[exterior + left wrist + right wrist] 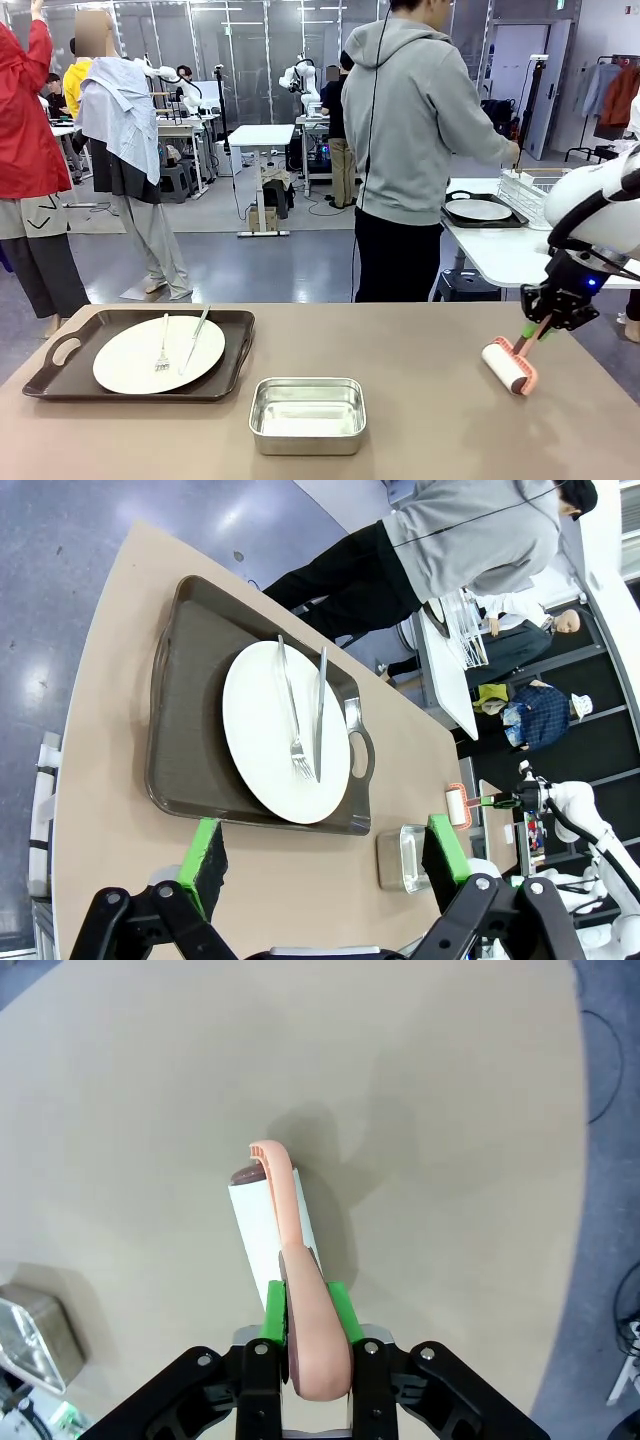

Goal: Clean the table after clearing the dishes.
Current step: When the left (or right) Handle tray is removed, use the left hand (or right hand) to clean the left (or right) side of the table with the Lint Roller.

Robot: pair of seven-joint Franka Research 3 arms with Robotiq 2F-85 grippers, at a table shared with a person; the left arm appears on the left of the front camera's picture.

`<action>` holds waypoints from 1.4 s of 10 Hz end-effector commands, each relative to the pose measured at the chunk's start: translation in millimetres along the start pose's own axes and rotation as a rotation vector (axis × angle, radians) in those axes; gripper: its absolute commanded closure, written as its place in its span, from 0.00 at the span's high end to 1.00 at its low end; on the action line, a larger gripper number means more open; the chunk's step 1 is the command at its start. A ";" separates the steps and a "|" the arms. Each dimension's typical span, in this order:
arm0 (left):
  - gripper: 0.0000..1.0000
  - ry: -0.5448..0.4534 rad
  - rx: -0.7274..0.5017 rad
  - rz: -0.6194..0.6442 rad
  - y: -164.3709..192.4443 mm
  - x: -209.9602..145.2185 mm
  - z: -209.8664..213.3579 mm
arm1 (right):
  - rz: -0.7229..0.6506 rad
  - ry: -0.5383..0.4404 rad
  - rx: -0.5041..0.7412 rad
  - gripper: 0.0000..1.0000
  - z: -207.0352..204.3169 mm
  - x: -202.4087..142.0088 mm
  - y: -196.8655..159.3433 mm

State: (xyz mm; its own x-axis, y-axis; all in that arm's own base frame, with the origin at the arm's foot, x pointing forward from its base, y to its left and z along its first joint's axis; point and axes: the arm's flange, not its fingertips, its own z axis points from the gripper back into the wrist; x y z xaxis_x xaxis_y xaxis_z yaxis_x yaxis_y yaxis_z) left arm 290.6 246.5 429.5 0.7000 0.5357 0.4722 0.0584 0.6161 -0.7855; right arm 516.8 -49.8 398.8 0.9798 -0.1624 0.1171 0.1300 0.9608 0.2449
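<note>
Grasping the pink handle of a lint roller [510, 368], the right hand [545, 328] is clenched at the right of the front view. The roller's white drum is held a little above the desk [420, 345]. The left hand [325, 855] is released, fingers spread, over the desk near the tray [238, 340]. The tray sits at lower left and carries a plate [125, 368], fork [163, 352] and knife [195, 340]. A steel pan [307, 384] lies at bottom centre.
</note>
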 end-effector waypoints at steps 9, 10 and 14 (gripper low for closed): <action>1.00 0.000 -0.017 -0.010 2.4 1.0 2.8 | 0.130 -0.216 -0.291 0.21 81.6 -68.4 71.7; 1.00 0.000 -0.017 -0.010 2.4 1.0 2.8 | 0.151 -0.240 -0.237 0.21 74.2 -47.3 45.6; 1.00 0.000 -0.017 -0.010 2.4 1.0 2.8 | 0.151 -0.240 -0.237 0.21 74.2 -47.3 45.6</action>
State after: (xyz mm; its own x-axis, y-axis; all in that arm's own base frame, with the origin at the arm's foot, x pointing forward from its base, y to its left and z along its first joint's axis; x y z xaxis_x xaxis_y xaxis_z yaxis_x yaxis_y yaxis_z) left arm 290.7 246.4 429.5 0.7005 0.5352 0.4721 0.0587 0.6160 -0.7855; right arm 463.4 -18.3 471.4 0.9387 -0.0512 0.3410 0.0628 0.9978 -0.0231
